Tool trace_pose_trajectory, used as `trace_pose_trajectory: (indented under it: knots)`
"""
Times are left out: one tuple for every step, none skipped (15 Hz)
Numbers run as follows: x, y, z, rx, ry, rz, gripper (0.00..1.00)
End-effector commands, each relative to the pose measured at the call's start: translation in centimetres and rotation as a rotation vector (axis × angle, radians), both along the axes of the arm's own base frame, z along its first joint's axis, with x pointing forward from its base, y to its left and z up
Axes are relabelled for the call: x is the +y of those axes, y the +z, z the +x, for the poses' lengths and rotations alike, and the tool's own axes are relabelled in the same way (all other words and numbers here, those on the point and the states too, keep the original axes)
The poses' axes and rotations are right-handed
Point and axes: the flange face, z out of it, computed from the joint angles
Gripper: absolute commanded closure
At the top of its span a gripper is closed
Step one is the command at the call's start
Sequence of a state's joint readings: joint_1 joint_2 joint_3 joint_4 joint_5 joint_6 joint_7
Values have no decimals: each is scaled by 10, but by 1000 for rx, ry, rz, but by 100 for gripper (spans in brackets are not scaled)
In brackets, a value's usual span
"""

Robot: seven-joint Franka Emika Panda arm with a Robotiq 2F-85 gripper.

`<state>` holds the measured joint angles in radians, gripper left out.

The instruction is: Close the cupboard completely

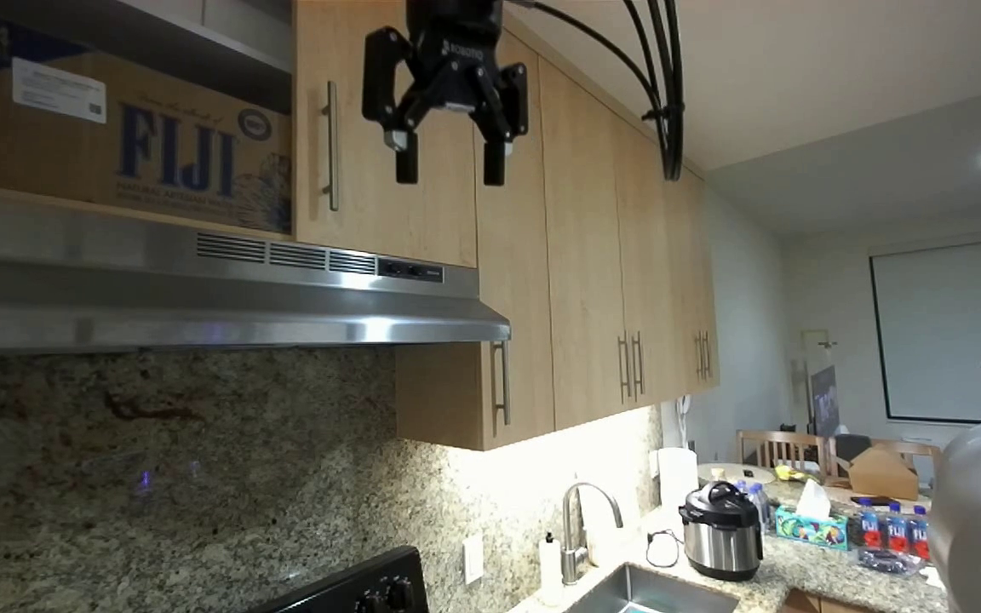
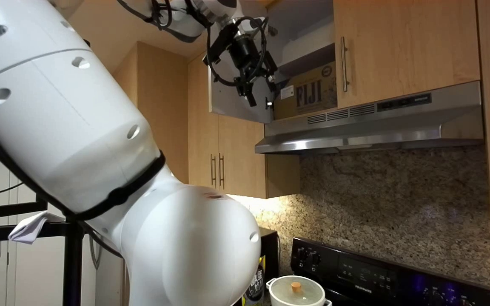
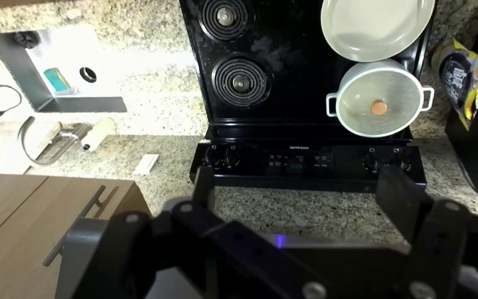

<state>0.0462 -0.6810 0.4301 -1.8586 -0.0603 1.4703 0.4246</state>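
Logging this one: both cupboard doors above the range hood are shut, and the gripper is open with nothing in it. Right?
Not quite: only one cupboard door is shut; the other door stands open in an exterior view, exposing the FIJI box. The gripper is open and empty, as you say.

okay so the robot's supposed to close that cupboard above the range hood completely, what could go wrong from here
The gripper seems to hang on the inner side of the open cupboard door; pushing from there would likely swing it wider instead of shut. Cables dangling beside the gripper might snag on that door. The spread fingers could also bump the bar handle on the closed door.
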Motion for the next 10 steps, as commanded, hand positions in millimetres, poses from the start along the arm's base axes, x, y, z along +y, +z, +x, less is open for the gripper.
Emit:
trace_pose_trajectory:
  knots:
    - [29,26,-5,-82,46,-54,0]
    - [35,31,-7,-104,62,-68,0]
    - [44,38,-10,-133,82,-76,0]
    - [49,44,-12,-155,92,-79,0]
    - [55,51,-13,-177,101,-80,0]
    - [59,57,-14,-192,109,-81,0]
    - [63,64,-15,-210,121,-81,0]
    - [68,70,-15,-225,131,-82,0]
    - [72,77,-17,-243,153,-85,0]
    - [78,83,-18,-273,187,-94,0]
